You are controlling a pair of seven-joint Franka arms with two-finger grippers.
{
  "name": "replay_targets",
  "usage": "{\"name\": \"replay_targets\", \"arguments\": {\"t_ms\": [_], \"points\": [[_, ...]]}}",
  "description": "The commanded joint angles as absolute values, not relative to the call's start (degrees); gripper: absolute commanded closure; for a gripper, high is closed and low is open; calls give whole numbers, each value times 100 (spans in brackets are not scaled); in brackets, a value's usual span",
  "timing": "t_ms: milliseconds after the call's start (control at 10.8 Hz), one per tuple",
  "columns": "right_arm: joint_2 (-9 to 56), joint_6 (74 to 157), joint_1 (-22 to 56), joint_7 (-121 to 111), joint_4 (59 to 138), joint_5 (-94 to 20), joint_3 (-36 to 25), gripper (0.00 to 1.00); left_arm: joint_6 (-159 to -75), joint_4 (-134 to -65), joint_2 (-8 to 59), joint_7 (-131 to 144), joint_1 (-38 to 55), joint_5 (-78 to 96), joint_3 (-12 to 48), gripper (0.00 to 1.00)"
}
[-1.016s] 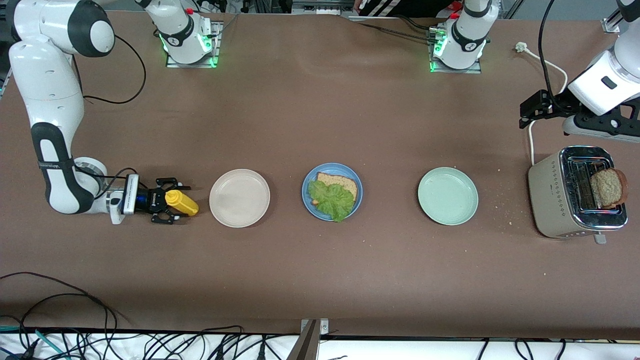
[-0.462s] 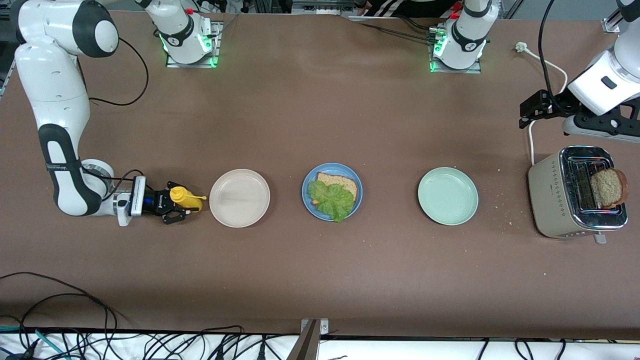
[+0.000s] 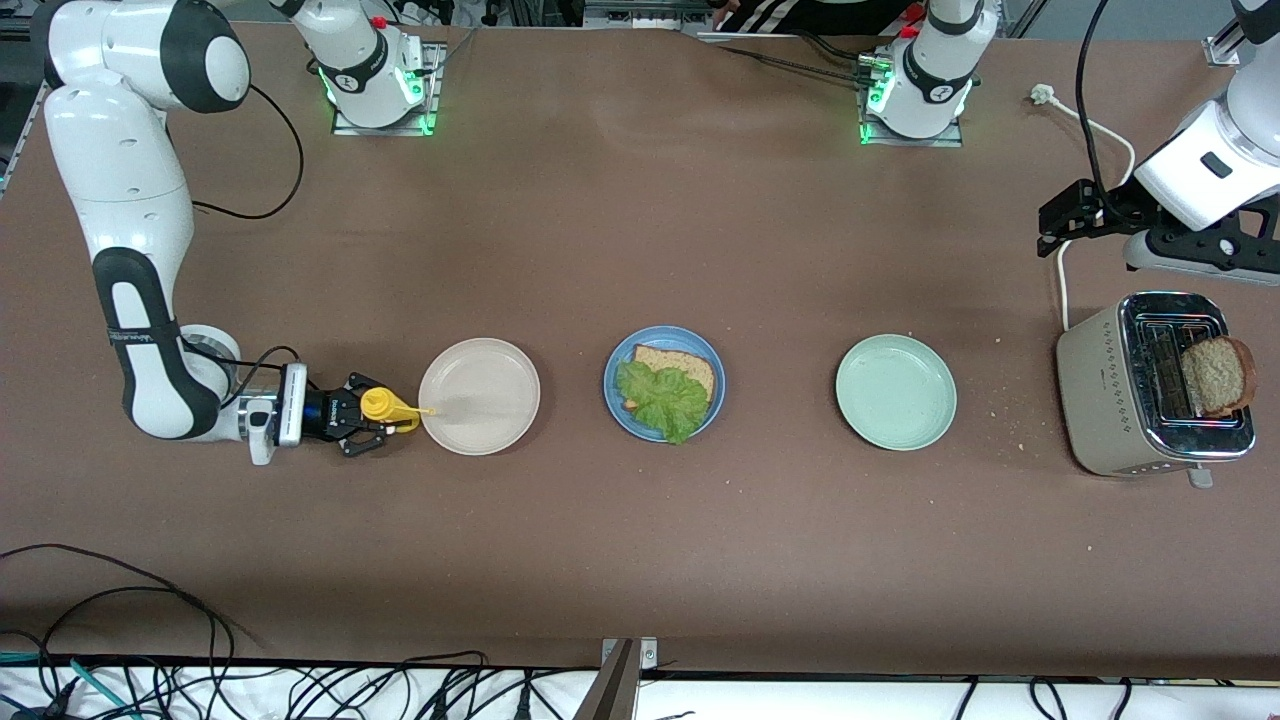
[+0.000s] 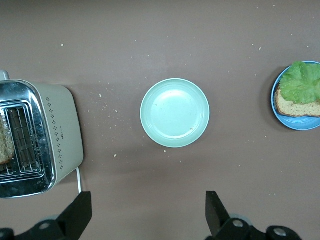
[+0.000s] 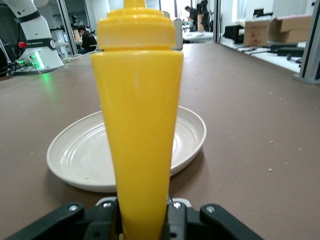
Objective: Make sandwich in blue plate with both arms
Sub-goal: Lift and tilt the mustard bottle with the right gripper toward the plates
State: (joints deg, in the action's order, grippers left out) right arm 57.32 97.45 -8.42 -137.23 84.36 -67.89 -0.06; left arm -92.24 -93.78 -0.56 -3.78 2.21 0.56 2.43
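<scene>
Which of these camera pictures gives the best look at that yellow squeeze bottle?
The right wrist view: the yellow bottle fills the frame, upright in that picture, clamped in the right gripper. The front view shows the bottle small, beside the beige plate, nozzle reaching over its rim. The left wrist view does not show it.

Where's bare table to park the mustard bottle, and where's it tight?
Bare table lies between the blue plate and mint plate, and all along the strip nearer the camera. The beige plate is empty too. It is tight where the right gripper, shut on the mustard bottle, sits beside that plate.
</scene>
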Motion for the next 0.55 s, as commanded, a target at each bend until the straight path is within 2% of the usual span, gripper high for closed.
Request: {"name": "replay_targets", "arguments": {"t_ms": [0,462], "points": [[5327,9913,-800,-12738,8438,-6076,-18,93,-9141,-9281,-44,-387,220,-9,264,0],[4800,10195,-537,-11473,8166,-4942,-26,93,-9141,-9281,-44,-387,220,-9,264,0]]}}
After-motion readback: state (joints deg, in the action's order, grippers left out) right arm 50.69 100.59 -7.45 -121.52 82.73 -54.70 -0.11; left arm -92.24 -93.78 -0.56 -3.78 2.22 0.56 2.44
